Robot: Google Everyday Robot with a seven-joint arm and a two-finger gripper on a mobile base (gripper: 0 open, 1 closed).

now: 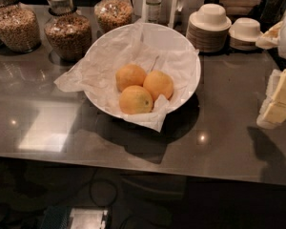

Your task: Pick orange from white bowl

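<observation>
The wide white bowl [186,46], lined with crumpled white paper, sits in the middle of the grey counter. Three oranges lie together in it: one at the back left [130,76], one at the back right [158,84], and a front one with a small dark stem spot [135,99]. My gripper [272,109], pale yellow and white, reaches in from the right edge of the view. It is to the right of the bowl, apart from it and from the oranges, and holds nothing that I can see.
Three glass jars of grain [69,35] stand behind the bowl at the left. Stacks of small white paper bowls [209,27] stand at the back right. A bottle [153,4] stands behind the bowl. The counter's front edge [133,160] runs across below.
</observation>
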